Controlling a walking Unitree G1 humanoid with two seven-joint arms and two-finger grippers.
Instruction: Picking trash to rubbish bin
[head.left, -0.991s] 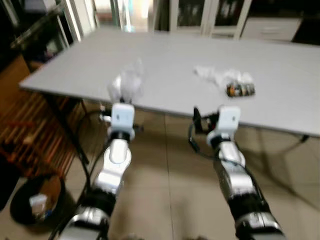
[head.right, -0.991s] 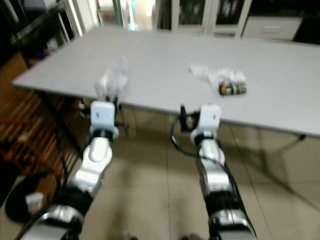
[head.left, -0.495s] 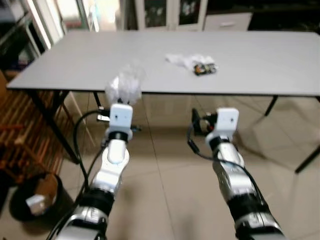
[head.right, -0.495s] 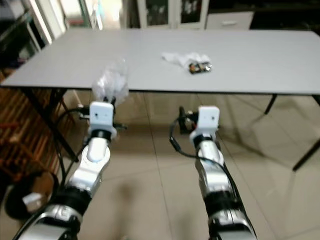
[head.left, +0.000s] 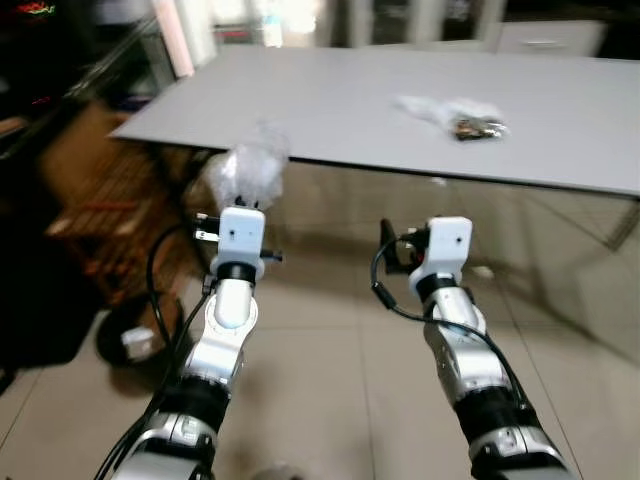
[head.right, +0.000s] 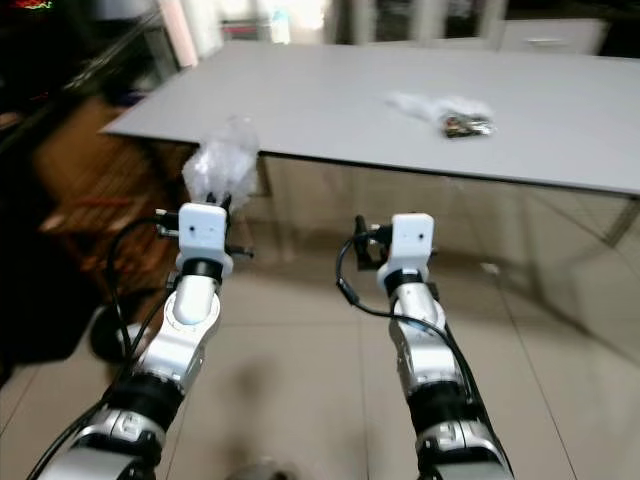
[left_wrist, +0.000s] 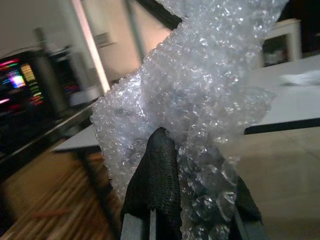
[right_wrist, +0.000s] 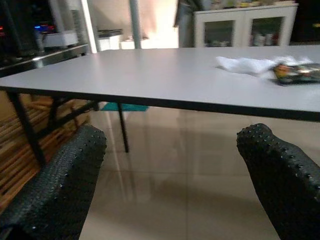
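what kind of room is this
Probably a dining or meeting room: a long grey table, white glass-door cabinets behind it, a beige tiled floor, and a black rubbish bin.

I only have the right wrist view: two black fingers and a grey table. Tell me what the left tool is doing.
Observer: The left tool is shut on a wad of bubble wrap, held up in front of the table edge.
Operator: Give me the bin's position.
Observer: A black bin stands on the floor to the robot's left, beside the left arm, with something white inside.
Operator: Report what's left on the table.
Observer: A white crumpled wrapper and a small dark packet lie together, ahead of the right arm.
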